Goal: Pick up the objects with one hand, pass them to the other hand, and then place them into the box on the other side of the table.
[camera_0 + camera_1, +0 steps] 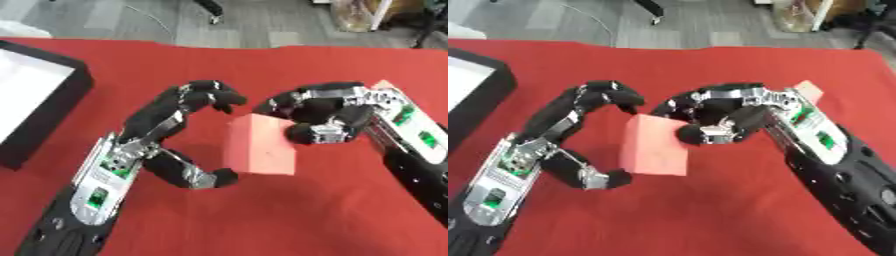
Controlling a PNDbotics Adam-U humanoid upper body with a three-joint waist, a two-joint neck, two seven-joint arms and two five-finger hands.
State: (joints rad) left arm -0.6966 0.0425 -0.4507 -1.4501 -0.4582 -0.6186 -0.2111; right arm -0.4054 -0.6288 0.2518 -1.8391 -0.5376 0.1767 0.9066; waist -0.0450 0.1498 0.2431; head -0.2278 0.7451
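Your right hand (324, 117) pinches the pink block (258, 146) above the red desk (262, 65); your left hand (171, 135) curls around it, contact apparently unmade.

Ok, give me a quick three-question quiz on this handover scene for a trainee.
1. True or false: the right hand is curled on the pink block.
2. Where is the black box? A) left edge of the red table B) right edge C) between the hands
3. What is the left hand doing?

Key: 1 true. 2 A. 3 It is cupped around the block's left side, fingers over the top corner and thumb low; whether it touches the block is unclear.
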